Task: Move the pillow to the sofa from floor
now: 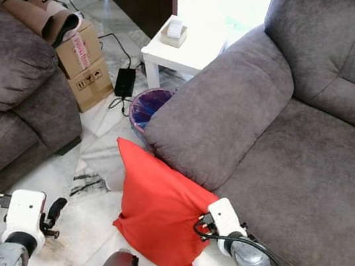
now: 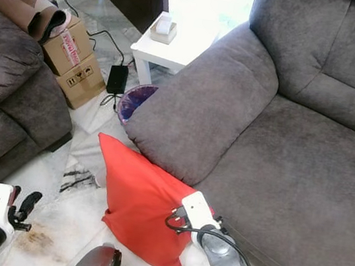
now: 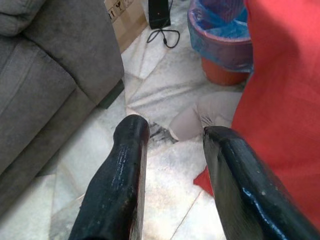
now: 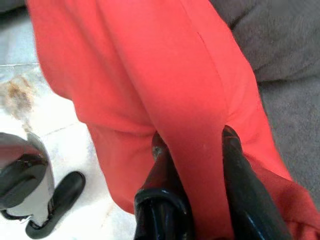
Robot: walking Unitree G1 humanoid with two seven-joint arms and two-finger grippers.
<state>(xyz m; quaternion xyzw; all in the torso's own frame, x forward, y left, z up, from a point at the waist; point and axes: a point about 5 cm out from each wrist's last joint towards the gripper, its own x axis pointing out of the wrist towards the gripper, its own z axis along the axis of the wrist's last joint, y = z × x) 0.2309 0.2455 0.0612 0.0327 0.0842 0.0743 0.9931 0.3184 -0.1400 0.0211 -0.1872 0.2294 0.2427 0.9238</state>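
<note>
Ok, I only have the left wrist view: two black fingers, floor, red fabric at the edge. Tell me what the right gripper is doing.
Observer: The right gripper is shut on a fold of the red pillow.
Operator: Give me the pillow's position.
Observer: It stands on the marble floor, leaning against the front of the grey sofa, below the armrest.
Operator: Report the landing spot.
Observer: The sofa's seat cushion lies to the robot's right of the pillow.
Operator: And my left gripper.
Observer: The left gripper is open, low over the floor to the pillow's left, not touching it.
</note>
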